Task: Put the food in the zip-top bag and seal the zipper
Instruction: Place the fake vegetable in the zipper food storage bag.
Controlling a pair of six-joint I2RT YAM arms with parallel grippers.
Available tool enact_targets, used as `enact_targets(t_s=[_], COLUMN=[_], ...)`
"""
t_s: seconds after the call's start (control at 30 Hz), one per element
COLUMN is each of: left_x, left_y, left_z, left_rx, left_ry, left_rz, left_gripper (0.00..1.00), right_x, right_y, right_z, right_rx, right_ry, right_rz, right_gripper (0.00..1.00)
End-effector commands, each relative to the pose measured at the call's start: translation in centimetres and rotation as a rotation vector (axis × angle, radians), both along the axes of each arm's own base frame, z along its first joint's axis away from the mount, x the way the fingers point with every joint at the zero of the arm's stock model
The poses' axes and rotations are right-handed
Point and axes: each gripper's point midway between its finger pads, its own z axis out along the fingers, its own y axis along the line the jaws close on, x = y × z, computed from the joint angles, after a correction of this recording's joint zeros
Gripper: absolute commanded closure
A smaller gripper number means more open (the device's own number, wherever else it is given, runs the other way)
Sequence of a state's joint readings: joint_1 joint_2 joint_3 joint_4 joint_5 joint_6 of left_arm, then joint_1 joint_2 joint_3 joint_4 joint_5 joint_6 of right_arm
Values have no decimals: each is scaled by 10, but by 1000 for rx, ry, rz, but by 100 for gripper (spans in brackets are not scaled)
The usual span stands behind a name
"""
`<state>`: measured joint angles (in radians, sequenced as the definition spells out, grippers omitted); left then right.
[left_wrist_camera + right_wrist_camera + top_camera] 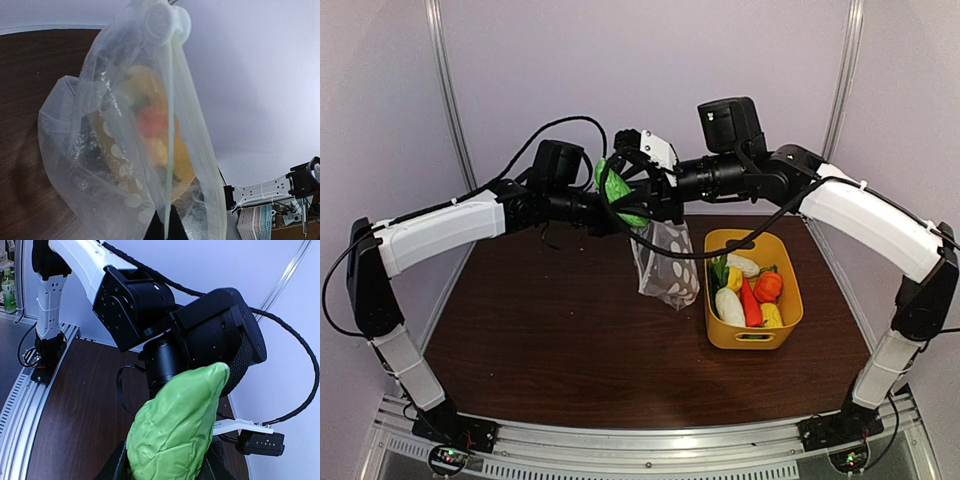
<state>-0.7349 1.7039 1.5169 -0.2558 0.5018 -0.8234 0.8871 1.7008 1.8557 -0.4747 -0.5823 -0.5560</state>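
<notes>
Dark brown desk (570,330), pale walls behind. On desk at right, yellow basket (715,325) holding white, red, orange and yellow food pieces (752,295). Just beside basket on its left, zip-top bag (667,265), hanging by its top edge; cannot tell whether lower end touches desk. Left pincer (165,227) fully closed, pinching bag's edge. Near bag's top, raised off desk and outside bag, green leafy piece (175,430). Right pincer (165,472) partly open, clamped on that leafy piece.
</notes>
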Motion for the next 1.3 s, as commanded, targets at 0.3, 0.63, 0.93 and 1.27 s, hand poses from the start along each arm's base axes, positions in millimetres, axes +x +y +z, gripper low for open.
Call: enact_targets(t_s=[0.3,0.63,0.93,1.27], left_x=[-22,-30,-37,-36], left_y=[9,11,6,32], left_z=[49,61,53,70], left_rx=[-90,-126,-141,-134], left_ry=[-66,-90,-59,-138], left_rz=[-37,-62,-104,22], left_gripper=[100,100,100,100], right_x=[6,9,15,38], right_y=[-4,-12,-5,-33], right_z=[-68,-93,-97,-109], right_rx=[-136,-181,-170,-209], right_ry=[8,5,2,75], right_rz=[-32,-66,-75,-309], right_gripper=[93,91,89,89])
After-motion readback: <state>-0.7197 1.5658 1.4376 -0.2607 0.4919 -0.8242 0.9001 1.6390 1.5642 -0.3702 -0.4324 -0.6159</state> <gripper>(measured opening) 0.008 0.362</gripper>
